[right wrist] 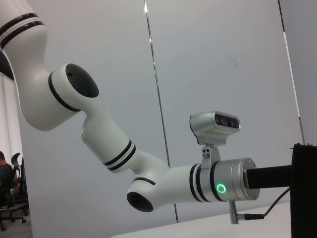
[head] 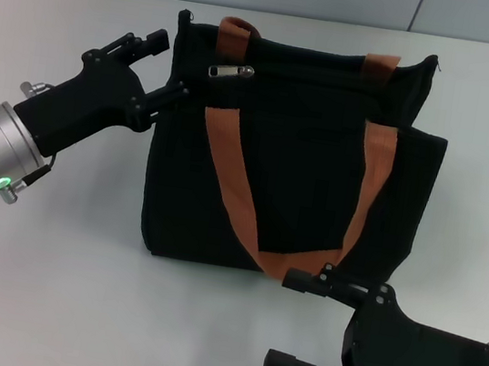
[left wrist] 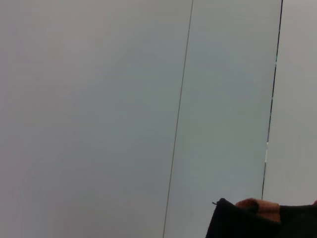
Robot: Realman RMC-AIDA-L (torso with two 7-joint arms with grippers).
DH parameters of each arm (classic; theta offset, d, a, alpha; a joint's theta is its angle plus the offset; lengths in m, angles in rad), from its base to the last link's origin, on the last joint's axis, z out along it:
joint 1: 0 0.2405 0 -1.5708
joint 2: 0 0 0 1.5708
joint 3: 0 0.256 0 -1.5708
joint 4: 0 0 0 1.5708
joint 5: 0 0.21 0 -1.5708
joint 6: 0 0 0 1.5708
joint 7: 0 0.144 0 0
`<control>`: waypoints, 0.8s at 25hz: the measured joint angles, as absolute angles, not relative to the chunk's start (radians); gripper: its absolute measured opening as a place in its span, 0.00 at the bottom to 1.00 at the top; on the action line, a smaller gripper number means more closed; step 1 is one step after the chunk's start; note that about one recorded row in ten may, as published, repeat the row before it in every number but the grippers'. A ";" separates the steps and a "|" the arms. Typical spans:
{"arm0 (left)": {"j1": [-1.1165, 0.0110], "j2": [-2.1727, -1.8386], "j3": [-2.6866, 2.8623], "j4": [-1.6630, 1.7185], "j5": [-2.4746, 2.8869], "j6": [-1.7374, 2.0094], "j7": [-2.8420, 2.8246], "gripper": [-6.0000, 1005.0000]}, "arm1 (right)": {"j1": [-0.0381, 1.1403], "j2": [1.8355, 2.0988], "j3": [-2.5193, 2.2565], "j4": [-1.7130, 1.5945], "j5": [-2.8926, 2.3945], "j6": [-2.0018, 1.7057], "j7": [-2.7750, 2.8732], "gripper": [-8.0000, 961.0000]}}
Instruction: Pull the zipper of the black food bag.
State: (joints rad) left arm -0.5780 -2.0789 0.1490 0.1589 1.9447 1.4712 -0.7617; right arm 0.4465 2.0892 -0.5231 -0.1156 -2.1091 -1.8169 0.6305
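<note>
My left gripper (head: 165,68) is spread wide at the black food bag's (head: 291,181) top left corner; the zipper (head: 231,71) lies just beside it, ungrasped. My right gripper (head: 292,324) hangs wide too, near the bag's front bottom edge.

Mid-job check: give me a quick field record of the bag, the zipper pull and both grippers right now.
bag: black food bag standing on the white table, orange-brown handles visible
zipper: silver pull tab near the bag's top left corner, not gripped
left gripper: open, at the bag's top left edge, fingers straddling that corner
right gripper: open, low in front of the bag's bottom right, holding nothing
</note>
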 joint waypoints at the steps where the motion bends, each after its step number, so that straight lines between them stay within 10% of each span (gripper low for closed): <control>1: -0.576 -2.078 0.152 0.155 1.944 1.479 -0.761 0.68 | 0.448 2.089 -0.523 -0.115 -2.109 -1.810 0.630 0.82; 20: -0.561 -2.077 0.158 0.126 1.941 1.555 -0.685 0.56 | 0.460 2.089 -0.520 -0.109 -2.106 -1.779 0.629 0.82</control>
